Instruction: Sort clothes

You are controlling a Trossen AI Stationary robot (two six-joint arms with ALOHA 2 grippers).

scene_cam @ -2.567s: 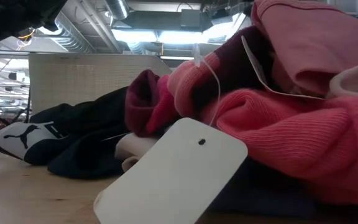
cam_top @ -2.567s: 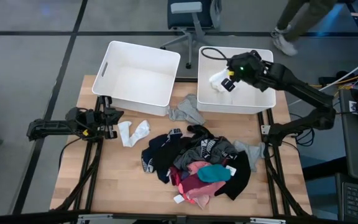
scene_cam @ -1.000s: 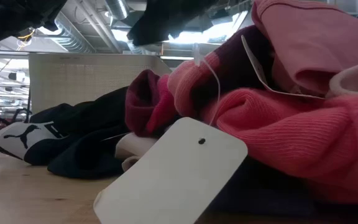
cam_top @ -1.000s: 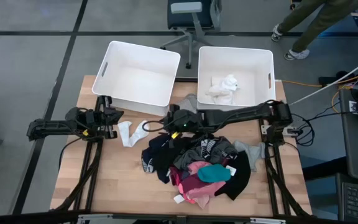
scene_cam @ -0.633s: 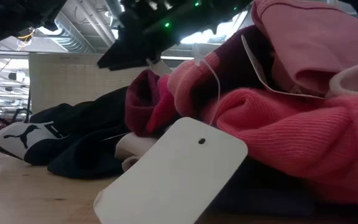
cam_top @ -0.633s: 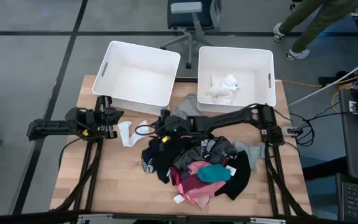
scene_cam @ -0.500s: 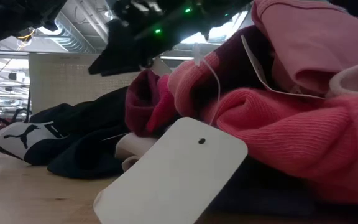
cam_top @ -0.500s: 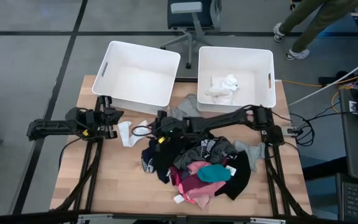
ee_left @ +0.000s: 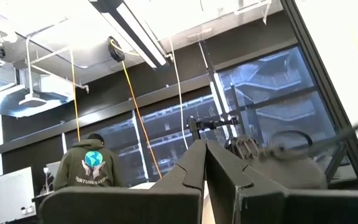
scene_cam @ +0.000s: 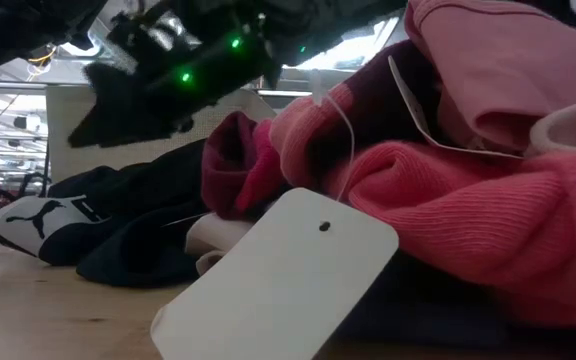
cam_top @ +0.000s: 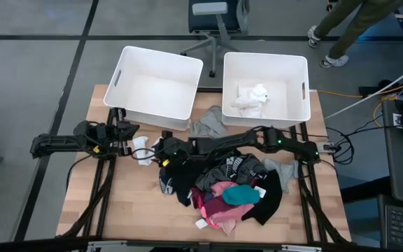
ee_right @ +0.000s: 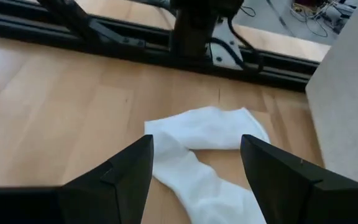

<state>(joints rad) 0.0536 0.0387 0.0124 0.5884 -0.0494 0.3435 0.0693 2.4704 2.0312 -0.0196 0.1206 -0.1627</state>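
The right gripper (cam_top: 154,148), fingers spread, hovers over a white garment (ee_right: 205,158) on the wooden table (cam_top: 128,203) beside the heap of clothes (cam_top: 222,182), while the left gripper (cam_top: 128,138), fingers pressed together, waits at the table's left edge.

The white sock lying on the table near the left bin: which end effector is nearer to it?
Right. The right end effector hovers open directly over the white sock; the left end effector waits shut just beside it.
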